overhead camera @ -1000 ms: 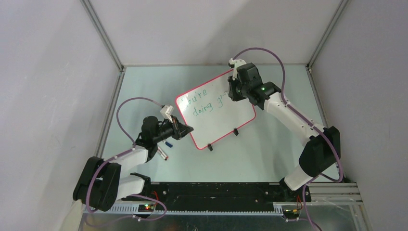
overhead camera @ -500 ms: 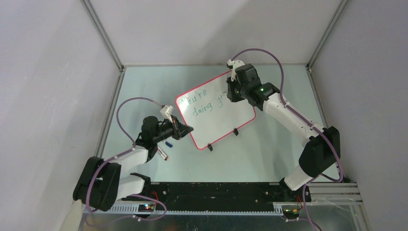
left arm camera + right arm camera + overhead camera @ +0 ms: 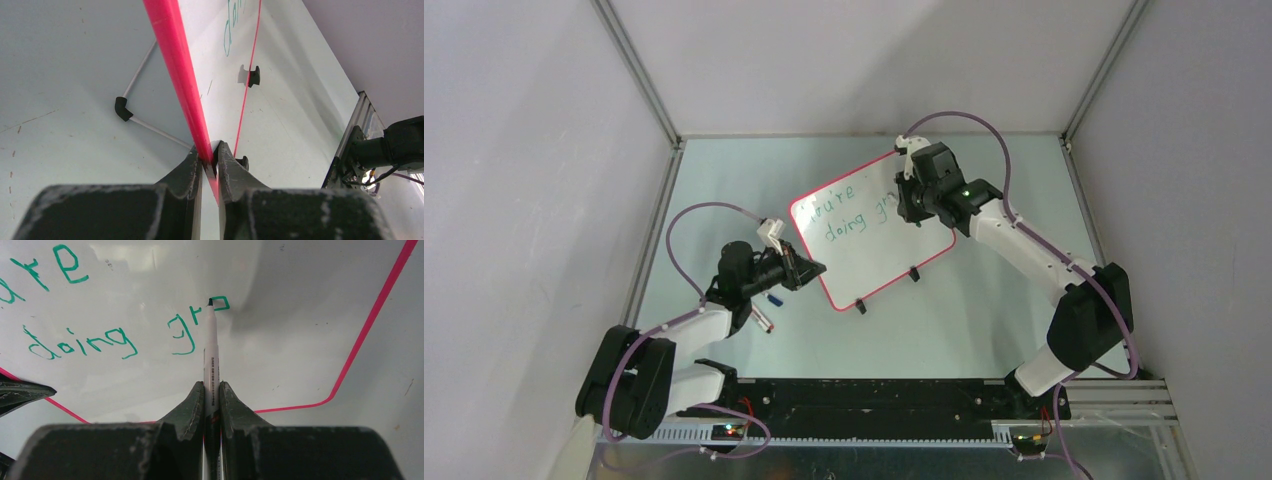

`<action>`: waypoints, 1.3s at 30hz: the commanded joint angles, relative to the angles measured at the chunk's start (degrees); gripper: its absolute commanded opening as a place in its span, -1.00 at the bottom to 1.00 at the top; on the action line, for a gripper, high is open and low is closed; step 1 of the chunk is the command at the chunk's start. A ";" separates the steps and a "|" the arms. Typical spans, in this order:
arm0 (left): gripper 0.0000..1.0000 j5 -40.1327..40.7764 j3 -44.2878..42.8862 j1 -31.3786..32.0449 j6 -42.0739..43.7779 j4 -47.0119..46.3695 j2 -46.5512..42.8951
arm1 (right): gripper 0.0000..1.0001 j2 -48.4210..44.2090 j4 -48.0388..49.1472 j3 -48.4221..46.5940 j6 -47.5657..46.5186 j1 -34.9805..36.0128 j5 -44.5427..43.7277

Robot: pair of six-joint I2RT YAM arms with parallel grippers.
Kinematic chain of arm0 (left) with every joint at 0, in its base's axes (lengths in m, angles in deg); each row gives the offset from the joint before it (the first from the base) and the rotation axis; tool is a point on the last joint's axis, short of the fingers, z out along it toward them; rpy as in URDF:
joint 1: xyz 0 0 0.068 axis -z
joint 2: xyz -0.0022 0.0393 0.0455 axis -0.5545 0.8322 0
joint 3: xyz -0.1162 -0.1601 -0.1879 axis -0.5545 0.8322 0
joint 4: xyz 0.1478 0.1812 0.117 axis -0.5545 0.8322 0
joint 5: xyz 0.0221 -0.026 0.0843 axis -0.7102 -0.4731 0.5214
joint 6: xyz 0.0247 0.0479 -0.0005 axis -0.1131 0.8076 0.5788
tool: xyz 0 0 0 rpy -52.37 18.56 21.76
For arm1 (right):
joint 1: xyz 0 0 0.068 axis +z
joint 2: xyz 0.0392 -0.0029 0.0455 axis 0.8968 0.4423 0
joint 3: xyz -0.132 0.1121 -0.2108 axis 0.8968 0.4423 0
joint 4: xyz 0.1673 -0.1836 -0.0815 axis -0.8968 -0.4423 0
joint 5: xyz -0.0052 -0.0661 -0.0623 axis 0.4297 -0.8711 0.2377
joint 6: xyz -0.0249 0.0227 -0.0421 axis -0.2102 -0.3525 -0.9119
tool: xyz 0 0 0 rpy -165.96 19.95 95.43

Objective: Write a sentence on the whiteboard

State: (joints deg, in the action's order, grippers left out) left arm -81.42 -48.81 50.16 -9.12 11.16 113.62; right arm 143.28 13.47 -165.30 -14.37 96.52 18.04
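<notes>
The whiteboard (image 3: 879, 245), white with a red-pink rim and two black clip feet, stands tilted mid-table. Green writing on it reads roughly "you're doing gr" plus a part-drawn letter (image 3: 220, 303). My left gripper (image 3: 816, 268) is shut on the board's left rim (image 3: 180, 70), near its lower corner. My right gripper (image 3: 908, 200) is shut on a white marker (image 3: 211, 355); its dark tip touches the board at the newest green stroke. The board fills the right wrist view (image 3: 280, 340).
A small blue item (image 3: 775, 297) and a second pen-like item (image 3: 764, 320) lie on the table beside the left arm. A thin white rod with a black elbow (image 3: 121, 108) lies behind the board. Enclosure walls stand close on three sides.
My right gripper with the marker has shifted slightly along the second line, adding green strokes after "gr". The left arm and the board have not moved.
</notes>
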 commanded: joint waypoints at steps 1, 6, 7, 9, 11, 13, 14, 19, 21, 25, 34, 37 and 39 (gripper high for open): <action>-0.96 6.44 -0.45 -0.52 5.71 3.69 1.03 | -1.00 -1.84 0.64 0.68 0.62 0.27 -0.15; -0.96 6.47 -0.45 -0.54 5.70 3.73 1.05 | -1.00 -2.25 0.41 0.83 0.64 0.20 -0.35; -0.96 6.45 -0.44 -0.55 5.69 3.74 1.04 | -1.00 -2.33 0.33 0.81 0.64 0.21 -0.35; -0.96 6.44 -0.51 -0.56 5.69 3.69 1.01 | -1.00 -2.35 0.09 0.85 0.66 0.25 -0.31; -0.96 6.50 -0.53 -0.56 5.72 3.74 1.00 | -1.00 -2.45 0.08 1.17 0.63 0.32 -0.23; -0.97 6.45 -0.50 -0.55 5.68 3.72 1.01 | -1.00 -2.59 0.07 1.47 0.71 0.37 -0.14; -0.97 6.45 -0.51 -0.56 5.68 3.69 1.01 | -1.00 -2.63 0.02 1.65 0.79 0.32 -0.20; -0.96 6.46 -0.55 -0.58 5.68 3.72 1.01 | -1.00 -2.92 -0.09 2.00 0.81 0.36 -0.13; -0.96 6.45 -0.50 -0.58 5.68 3.80 0.99 | -1.00 -3.00 -0.16 2.20 0.81 0.36 -0.17; -0.97 6.46 -0.43 -0.55 5.73 3.75 1.04 | -1.00 -3.23 -0.33 2.49 0.85 0.35 -0.09; -0.96 6.45 -0.43 -0.58 5.72 3.75 0.92 | -1.00 -3.96 -0.72 3.20 0.91 0.44 -0.18; -0.97 6.46 -0.43 -0.56 5.70 3.81 0.85 | -1.00 -4.07 -0.85 3.31 0.86 0.43 -0.39; -0.96 6.45 -0.43 -0.58 5.68 3.77 0.84 | -1.00 -4.15 -0.95 3.25 0.89 0.40 -0.77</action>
State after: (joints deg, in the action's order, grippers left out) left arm -81.48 -48.81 50.16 -9.12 11.09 113.62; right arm 141.66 12.51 -162.11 -13.80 96.63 18.02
